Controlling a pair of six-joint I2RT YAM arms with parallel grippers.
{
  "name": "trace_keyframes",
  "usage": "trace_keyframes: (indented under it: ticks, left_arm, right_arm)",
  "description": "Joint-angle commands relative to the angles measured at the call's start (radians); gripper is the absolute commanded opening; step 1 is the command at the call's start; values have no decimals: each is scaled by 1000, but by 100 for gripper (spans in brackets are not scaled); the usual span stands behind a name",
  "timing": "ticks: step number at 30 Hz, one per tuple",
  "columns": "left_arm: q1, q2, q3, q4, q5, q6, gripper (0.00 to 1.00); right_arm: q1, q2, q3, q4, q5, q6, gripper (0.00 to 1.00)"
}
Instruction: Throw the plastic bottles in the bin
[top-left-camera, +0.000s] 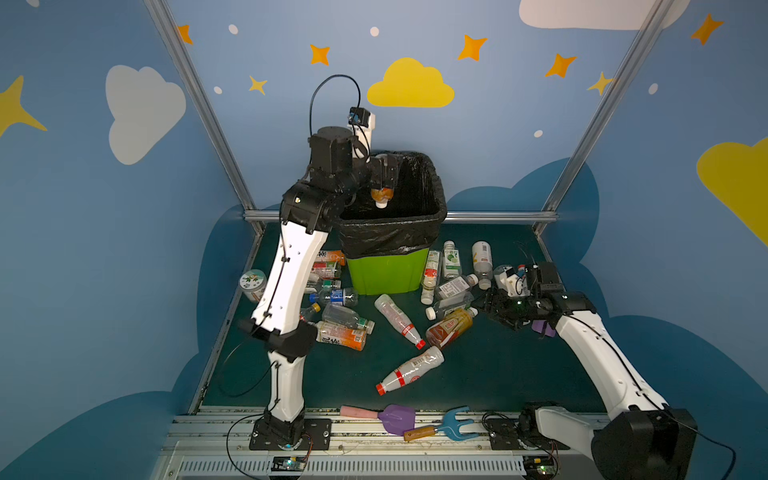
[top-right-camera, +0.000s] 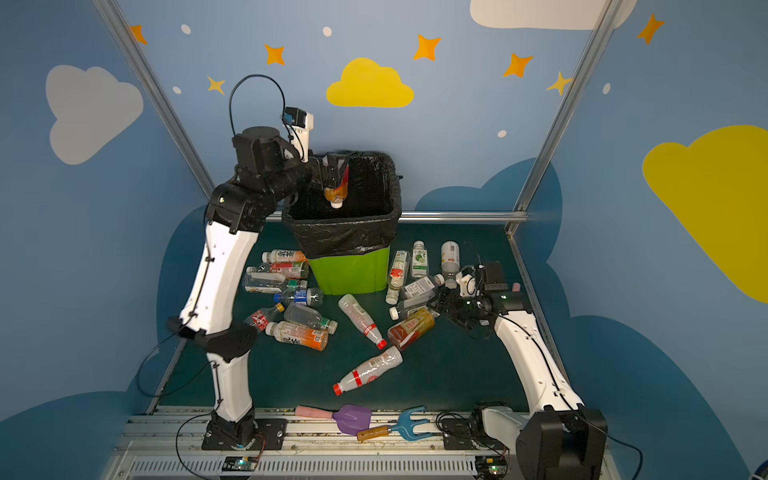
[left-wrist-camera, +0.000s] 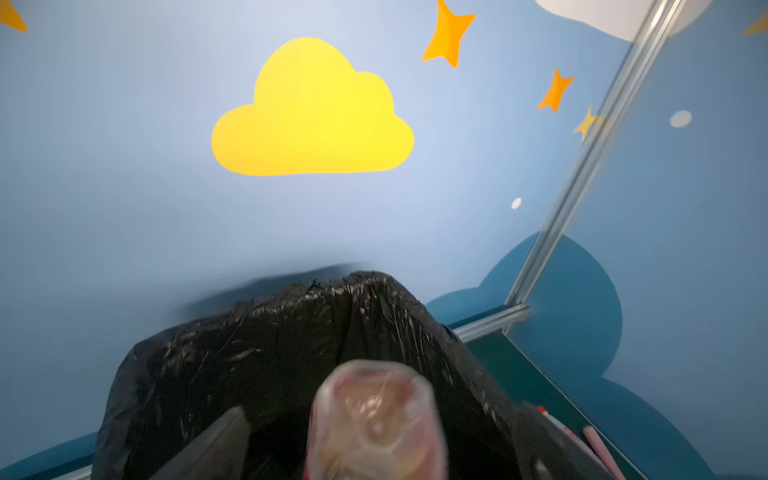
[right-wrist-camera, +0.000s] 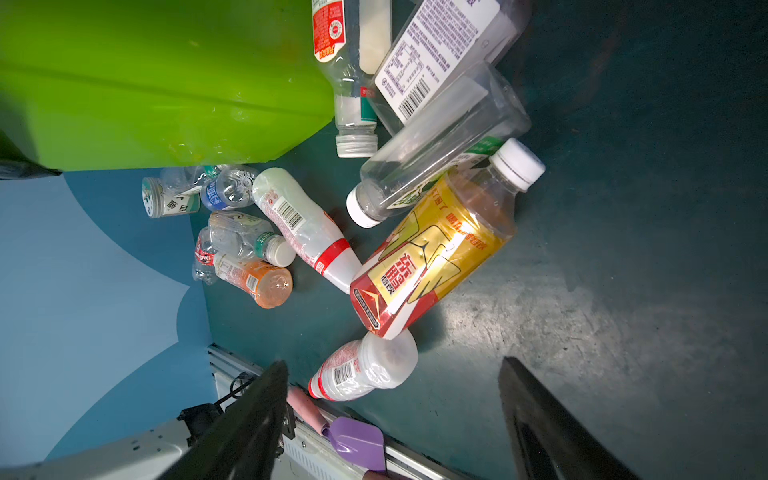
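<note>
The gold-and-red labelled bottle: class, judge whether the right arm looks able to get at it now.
Probably yes. The right pincer hovers open beside the gold-and-red labelled bottle, whose body lies uncovered; a clear bottle lies alongside it.

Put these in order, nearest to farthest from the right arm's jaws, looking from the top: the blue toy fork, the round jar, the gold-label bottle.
1. Gold-label bottle, just beside them.
2. Blue toy fork, on the front rail.
3. Round jar, far left side.
</note>
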Motion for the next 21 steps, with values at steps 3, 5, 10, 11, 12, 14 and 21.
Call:
trace_keyframes:
  ticks: [3,5,10,11,12,14,21]
  left_arm:
    - [-40,-242,-190,-82,-112,-47,100]
    - [-39,-451,-529,64,-148,-77,100]
    - [3,-817,-1074,116,-319,-177,100]
    - [7,-863,-1142,95,-338,-199,100]
    - [9,-912,-1221,71,-345,-222,100]
    - [8,-988,-1362,32,-333,-279,100]
    - [-28,-1145,-1821,66,-132,-498,100]
  right_arm:
    - [-5,-42,-27,-11,-3,14,79]
    - [-5,-46,-40,-13,-5,17,79]
    - [-6,-43,-59,-32,-13,16,79]
    - [-6,-43,-61,-37,-14,14,79]
    - [-5,-42,-64,-44,-16,13,79]
    - [-4,-41,-73,-54,-17,11,79]
    - [21,-50,-167,-16,-56,77,79]
